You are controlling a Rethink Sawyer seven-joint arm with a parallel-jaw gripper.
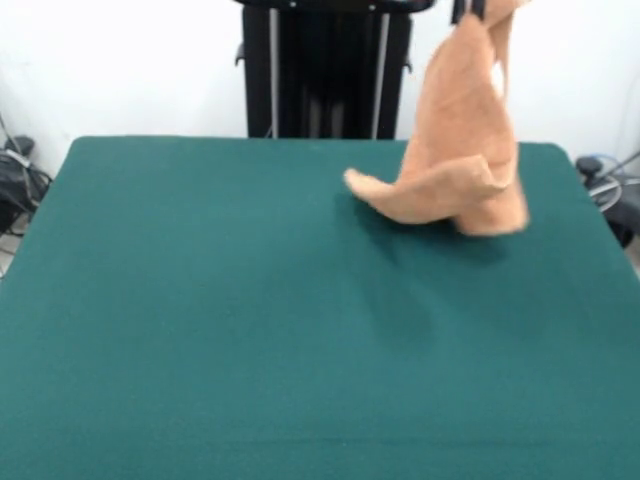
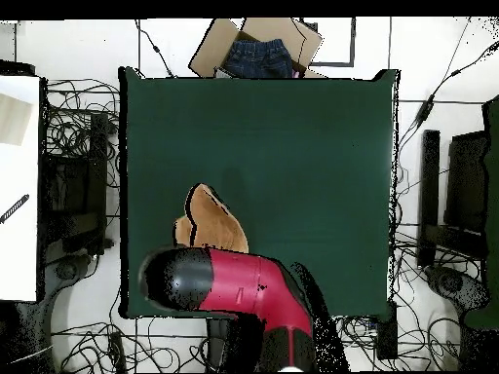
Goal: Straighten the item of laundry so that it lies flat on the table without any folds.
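Front view: the table point(image 1: 200, 330) fills most of what I can see, a broad dark green top running from the near edge back to the white wall. Behind its far edge stands the robot's black pedestal point(image 1: 325, 70). The towel point(image 1: 465, 150) hangs over the far right part of the table, drawn up into a tall, narrow peak that runs out of the top of the picture. Its lower end is bunched and flares out, one corner pointing left just above the green top, near the far edge. It looks to be brushing the surface there, but I cannot tell for sure. At the very top, beside the towel's peak, a small dark piece shows: the gripper point(image 1: 470, 10). The towel is gathered up at it, its jaws closed on the cloth.

From overhead the red and black arm point(image 2: 229, 282) reaches in from the bottom edge and covers the towel's upper part. The orange cloth point(image 2: 210, 222) shows just beyond it, on the left half of the table, towards the robot's side. A cardboard box holding blue denim point(image 2: 258, 51) sits beyond the table's far edge.
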